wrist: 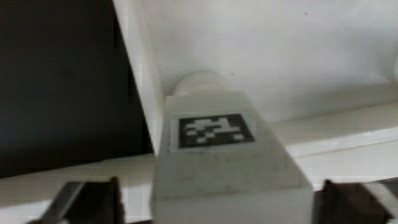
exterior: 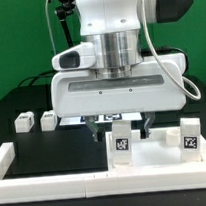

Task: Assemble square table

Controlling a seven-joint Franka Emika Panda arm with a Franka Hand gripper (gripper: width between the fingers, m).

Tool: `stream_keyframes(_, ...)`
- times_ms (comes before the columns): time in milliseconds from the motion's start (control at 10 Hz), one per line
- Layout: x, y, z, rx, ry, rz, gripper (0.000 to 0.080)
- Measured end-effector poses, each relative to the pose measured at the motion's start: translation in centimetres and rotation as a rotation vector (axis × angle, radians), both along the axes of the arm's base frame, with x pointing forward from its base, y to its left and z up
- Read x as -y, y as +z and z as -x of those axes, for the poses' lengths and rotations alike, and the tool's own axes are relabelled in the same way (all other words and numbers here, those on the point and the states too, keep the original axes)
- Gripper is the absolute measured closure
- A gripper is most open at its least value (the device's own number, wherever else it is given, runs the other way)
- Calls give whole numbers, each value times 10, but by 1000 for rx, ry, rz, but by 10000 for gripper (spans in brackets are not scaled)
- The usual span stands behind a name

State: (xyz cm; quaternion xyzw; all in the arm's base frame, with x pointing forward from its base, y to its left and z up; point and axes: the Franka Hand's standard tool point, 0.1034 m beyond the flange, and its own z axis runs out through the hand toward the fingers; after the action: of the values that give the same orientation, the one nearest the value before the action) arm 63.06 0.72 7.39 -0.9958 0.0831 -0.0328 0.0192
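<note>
Exterior view, left to right. On the black worktop (exterior: pixel 54 145), at the exterior view's left, lay the far-left leg (exterior: pixel 23 121) with a second leg (exterior: pixel 47 119) just beside it. Both were loose, tagged, and well apart from the arm.

Centre: the gripper (exterior: pixel 120 128) hung low over the middle leg (exterior: pixel 121 142), which stood upright with its tag facing the camera.

At the exterior view's right stood the right-hand leg (exterior: pixel 190 134), also upright and untouched. A low white rail (exterior: pixel 98 187) ran along the front.

Wrist view: the middle leg (wrist: pixel 217 130) filled the space between the jaws. The gripper (wrist: pixel 217 205) was open, with one finger on each side of the leg and a gap showing on both sides, so nothing was gripped. The slab (wrist: pixel 267 50) lay under the leg. The leg's foot sat in a corner socket.

Judgement: the step in hand was taking hold of the middle leg for fitting to the slab. The next move calls for closing squarely on the leg's flat sides without tipping it. The leg must then be kept upright and turned in its corner socket.
</note>
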Motion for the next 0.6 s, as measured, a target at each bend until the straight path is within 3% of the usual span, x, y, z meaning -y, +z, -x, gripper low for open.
stream_keyframes(100, 0, 0, 0, 0, -3, -1, 404)
stream_keyframes(200, 0, 0, 0, -2, -76, -7, 404)
stream_keyframes(300, 0, 0, 0, -5, -161, -13, 509)
stream_keyframes(600, 4, -1, 0, -15, -424, -42, 509)
